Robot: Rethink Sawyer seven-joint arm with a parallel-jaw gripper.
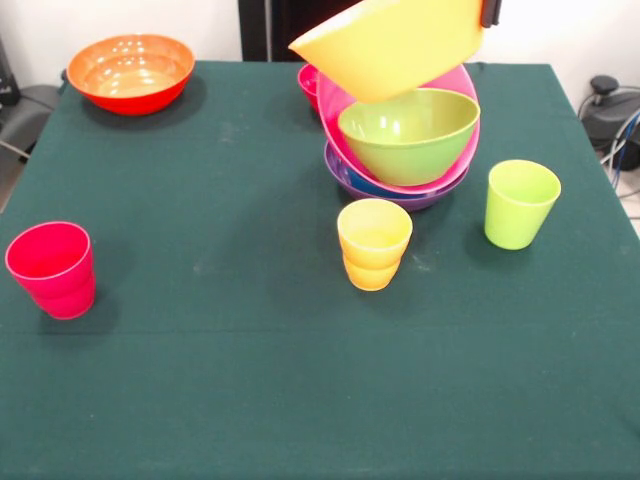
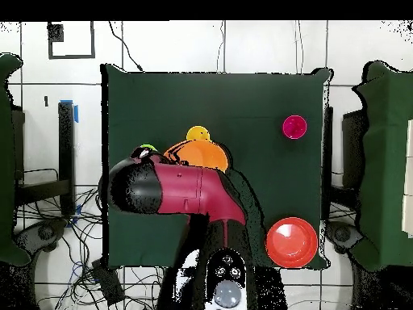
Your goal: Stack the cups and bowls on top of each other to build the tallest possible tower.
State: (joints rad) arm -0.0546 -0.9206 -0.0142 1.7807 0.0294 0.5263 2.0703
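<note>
Gripping the light orange bowl: a finger tip shows at its rim. You see the light orange bowl tilted in the air above the tower, where lime green bowl sits in pink over purple.

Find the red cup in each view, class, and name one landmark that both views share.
Front view: the red cup stands alone near the left edge.
Overhead view: it sits upper right on the green cloth.
Shared landmark: the red-orange bowl, on the same side as the cup in each view.
</note>
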